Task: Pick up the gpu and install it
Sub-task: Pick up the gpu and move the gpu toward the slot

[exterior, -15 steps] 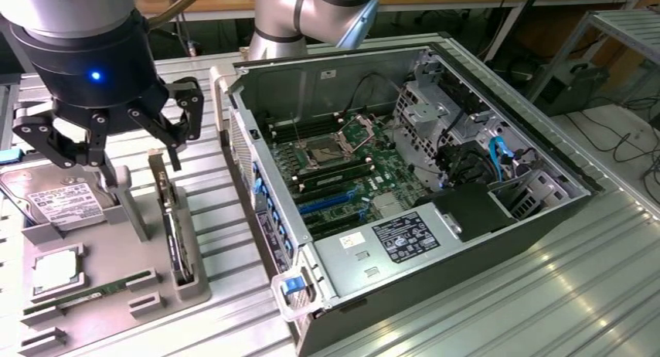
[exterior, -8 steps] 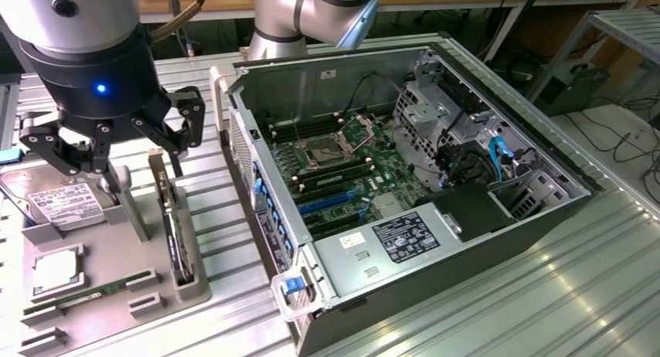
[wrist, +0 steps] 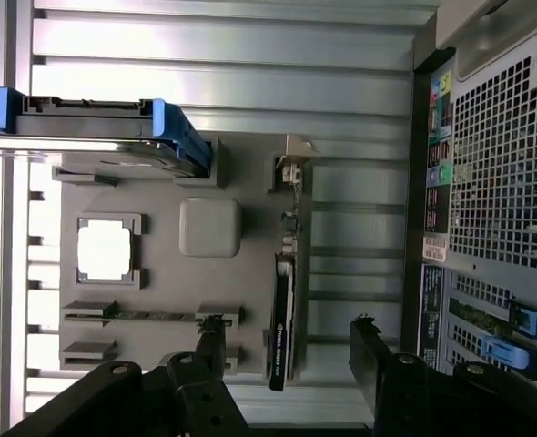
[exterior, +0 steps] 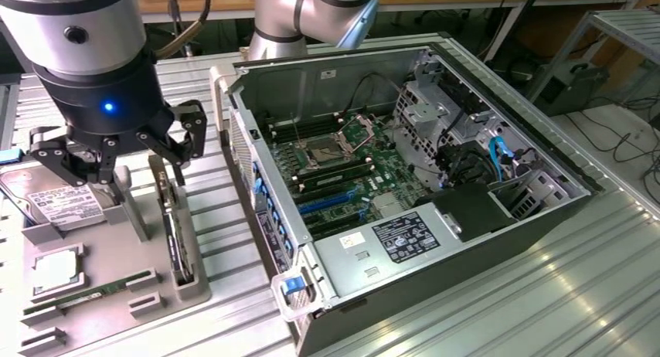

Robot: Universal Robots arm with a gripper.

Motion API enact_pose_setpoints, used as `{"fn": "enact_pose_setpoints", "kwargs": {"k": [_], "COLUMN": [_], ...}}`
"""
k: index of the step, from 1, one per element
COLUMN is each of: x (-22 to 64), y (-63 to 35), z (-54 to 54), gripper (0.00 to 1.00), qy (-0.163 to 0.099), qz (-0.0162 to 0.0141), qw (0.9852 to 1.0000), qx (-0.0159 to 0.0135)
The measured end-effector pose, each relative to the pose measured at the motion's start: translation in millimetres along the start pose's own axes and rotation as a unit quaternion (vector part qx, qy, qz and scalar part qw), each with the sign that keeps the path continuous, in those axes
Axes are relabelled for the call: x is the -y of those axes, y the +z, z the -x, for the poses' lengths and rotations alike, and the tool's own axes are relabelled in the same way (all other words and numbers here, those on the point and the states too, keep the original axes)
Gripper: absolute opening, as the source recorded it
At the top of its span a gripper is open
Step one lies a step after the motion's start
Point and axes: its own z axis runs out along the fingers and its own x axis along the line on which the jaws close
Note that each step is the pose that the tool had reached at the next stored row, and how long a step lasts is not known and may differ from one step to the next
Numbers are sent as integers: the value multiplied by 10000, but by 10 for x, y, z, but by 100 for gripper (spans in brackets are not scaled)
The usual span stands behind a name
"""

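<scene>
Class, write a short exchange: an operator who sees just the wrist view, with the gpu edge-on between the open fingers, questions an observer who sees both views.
Operator: I have the gpu under the open gripper, and a perforated panel of the case. Is the case open?
Observer: Yes. In the exterior view it lies on its side with the top side off, and the motherboard is exposed.
Operator: Is there anywhere for a card to go?
Observer: Blue slots run across the motherboard, and they look empty.
</scene>
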Motion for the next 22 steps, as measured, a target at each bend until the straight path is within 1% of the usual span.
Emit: {"fn": "enact_pose_setpoints", "kwargs": {"k": [22], "x": [18], "y": [418], "z": [-7], "gripper": [66], "qy": [1], "qz": [0], "qw": [10000], "qx": [0]}}
